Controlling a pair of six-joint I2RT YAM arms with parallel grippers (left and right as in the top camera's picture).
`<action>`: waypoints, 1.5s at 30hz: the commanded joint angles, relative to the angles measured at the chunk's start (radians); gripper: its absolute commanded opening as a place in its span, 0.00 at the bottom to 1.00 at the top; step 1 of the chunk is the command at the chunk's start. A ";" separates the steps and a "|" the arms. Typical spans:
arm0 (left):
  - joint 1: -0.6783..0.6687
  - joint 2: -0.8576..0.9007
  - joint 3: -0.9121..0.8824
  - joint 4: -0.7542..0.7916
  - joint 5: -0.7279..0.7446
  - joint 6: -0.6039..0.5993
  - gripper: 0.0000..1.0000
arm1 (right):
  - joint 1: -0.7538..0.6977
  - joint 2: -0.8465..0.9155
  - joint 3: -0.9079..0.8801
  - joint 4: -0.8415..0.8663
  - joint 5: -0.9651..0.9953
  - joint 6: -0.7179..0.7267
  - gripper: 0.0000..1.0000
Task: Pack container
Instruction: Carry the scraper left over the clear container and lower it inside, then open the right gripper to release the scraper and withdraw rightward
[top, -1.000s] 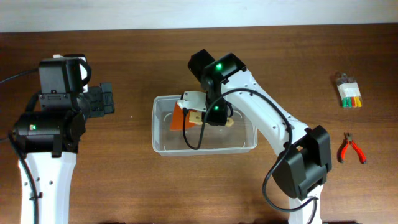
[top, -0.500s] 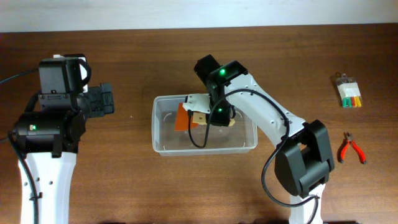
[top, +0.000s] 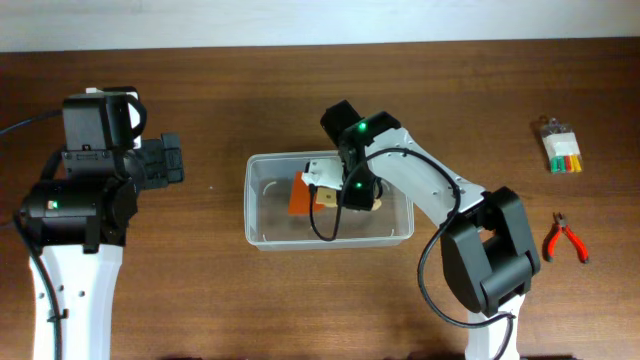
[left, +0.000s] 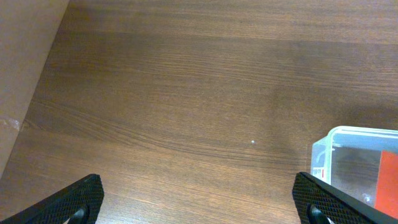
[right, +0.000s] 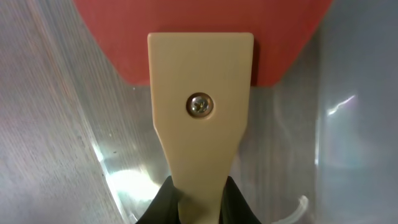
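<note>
The dark wood table (top: 200, 300) runs under a white wall strip. The container (top: 330, 243) sits at frame centre, its top open. Your right gripper (right: 198, 200) is nearly closed, pinching the beige handle of an orange-bladed scraper (right: 200, 106). The blade is low inside the tub, evidently for release there. Your left gripper (left: 199, 208) stands wide and empty at the left, out of the way. Pliers (top: 565, 240) and a marker pack (top: 560, 148) lie unpacked at the right edge.

Clear rect. container (top: 268, 226), upright; open-topped
</note>
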 joint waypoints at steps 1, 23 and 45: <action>-0.002 -0.003 0.022 -0.001 -0.014 -0.010 0.99 | -0.004 0.001 -0.028 0.023 -0.024 -0.011 0.11; -0.002 -0.003 0.022 -0.001 -0.014 -0.010 0.99 | -0.004 0.001 -0.043 0.049 -0.027 -0.006 0.57; -0.001 -0.003 0.022 -0.001 -0.014 -0.010 0.99 | -0.070 -0.031 0.546 -0.540 -0.004 0.254 0.99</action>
